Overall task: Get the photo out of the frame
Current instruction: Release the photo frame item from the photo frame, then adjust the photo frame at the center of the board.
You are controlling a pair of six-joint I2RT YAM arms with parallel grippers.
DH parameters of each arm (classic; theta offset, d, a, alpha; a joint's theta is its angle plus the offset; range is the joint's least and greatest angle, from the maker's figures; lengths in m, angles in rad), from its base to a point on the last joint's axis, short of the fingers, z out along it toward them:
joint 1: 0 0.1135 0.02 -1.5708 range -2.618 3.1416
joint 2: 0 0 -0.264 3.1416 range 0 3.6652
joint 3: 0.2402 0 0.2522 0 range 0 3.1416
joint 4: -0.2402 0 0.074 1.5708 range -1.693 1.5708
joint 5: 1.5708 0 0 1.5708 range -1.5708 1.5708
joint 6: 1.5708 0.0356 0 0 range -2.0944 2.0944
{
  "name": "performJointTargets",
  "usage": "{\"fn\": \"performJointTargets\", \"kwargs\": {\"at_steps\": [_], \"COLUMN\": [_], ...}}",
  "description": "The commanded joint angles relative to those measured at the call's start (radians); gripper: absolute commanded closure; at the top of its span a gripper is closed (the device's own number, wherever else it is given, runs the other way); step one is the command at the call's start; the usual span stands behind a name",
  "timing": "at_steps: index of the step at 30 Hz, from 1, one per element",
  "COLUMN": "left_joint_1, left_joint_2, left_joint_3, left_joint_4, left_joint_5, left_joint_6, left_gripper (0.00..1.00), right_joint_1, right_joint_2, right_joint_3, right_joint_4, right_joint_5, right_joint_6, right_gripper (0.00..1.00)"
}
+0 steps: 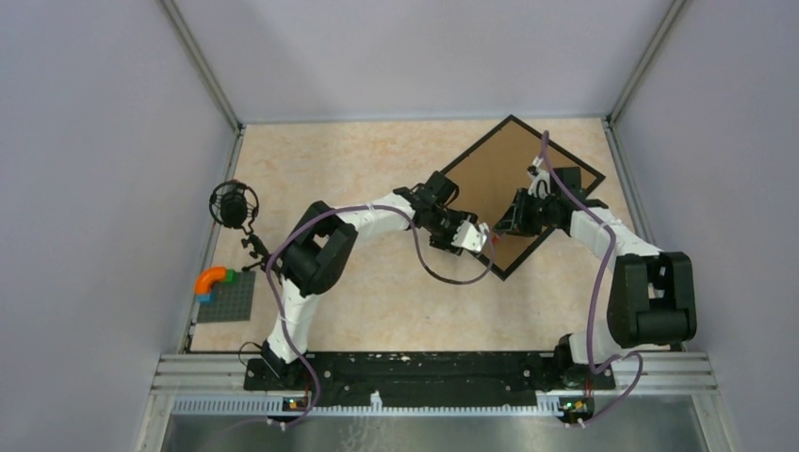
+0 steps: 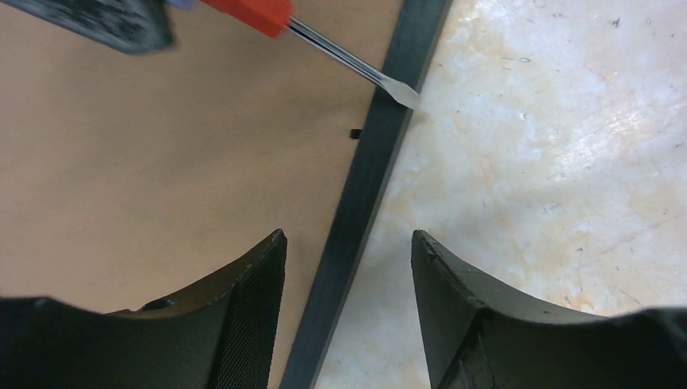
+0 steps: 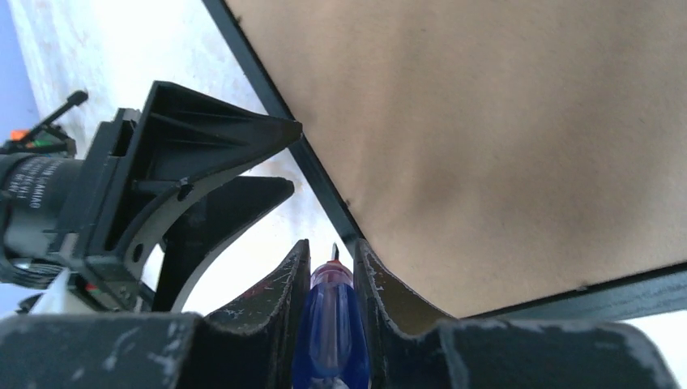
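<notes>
Frame (image 1: 499, 179) lies back-up, upper right of top view; left tool (image 2: 348, 239) spread astride its lower edge, right tool (image 3: 332, 247) pinching screwdriver (image 2: 336, 50), tip at that edge.

Black frame (image 2: 356, 203), brown board (image 2: 162, 162), red-and-blue screwdriver (image 2: 312, 38)

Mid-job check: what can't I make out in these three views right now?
- The photo: no view shows it; the frame lies back-up.
- The screwdriver shaft: right wrist view, mostly hidden behind its own handle.
- Black speck by the frame's rim: left wrist view, too small to identify.
</notes>
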Motion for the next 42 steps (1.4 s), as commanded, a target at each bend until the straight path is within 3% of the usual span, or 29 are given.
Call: {"fn": "performJointTargets", "kwargs": {"at_steps": [1, 4, 8, 11, 16, 23, 30, 36, 39, 42], "left_joint_1": [-0.005, -0.005, -0.008, -0.024, -0.074, -0.088, -0.056, -0.054, -0.061, -0.067], "left_joint_2": [0.068, 0.109, 0.139, 0.101, 0.037, 0.032, -0.239, -0.278, -0.253, -0.236], "left_joint_3": [0.042, 0.080, 0.117, 0.061, -0.088, -0.117, -0.315, -0.294, -0.261, -0.250], "left_joint_4": [-0.057, -0.117, -0.263, -0.307, -0.188, -0.088, 0.236, 0.322, 0.335, 0.379], "left_joint_5": [0.029, -0.001, 0.002, 0.020, -0.001, -0.002, 0.089, 0.071, 0.081, 0.066], "left_joint_6": [0.095, 0.127, 0.132, 0.074, -0.161, -0.440, -0.705, -0.878, -0.921, -0.955], "left_gripper": [0.39, 0.48, 0.72, 0.82, 0.90, 0.96, 0.54, 0.28, 0.22, 0.23], "right_joint_1": [-0.063, -0.085, -0.086, -0.087, -0.125, -0.146, -0.146, -0.117, -0.098, -0.071], "right_joint_2": [0.008, 0.020, 0.016, 0.010, 0.014, 0.054, 0.028, -0.052, -0.100, -0.126], "right_joint_3": [-0.023, -0.012, 0.001, 0.009, 0.004, 0.024, 0.041, -0.001, -0.036, -0.060], "right_joint_4": [0.088, 0.086, 0.074, 0.070, 0.074, 0.093, 0.042, -0.006, 0.015, 0.027], "right_joint_5": [-0.075, -0.108, -0.123, -0.129, -0.153, -0.247, -0.322, -0.337, -0.336, -0.356], "right_joint_6": [0.089, 0.076, 0.059, 0.052, 0.027, 0.031, 0.025, 0.024, 0.056, 0.092], "right_gripper": [1.00, 1.00, 1.00, 1.00, 1.00, 1.00, 1.00, 1.00, 1.00, 1.00]}}
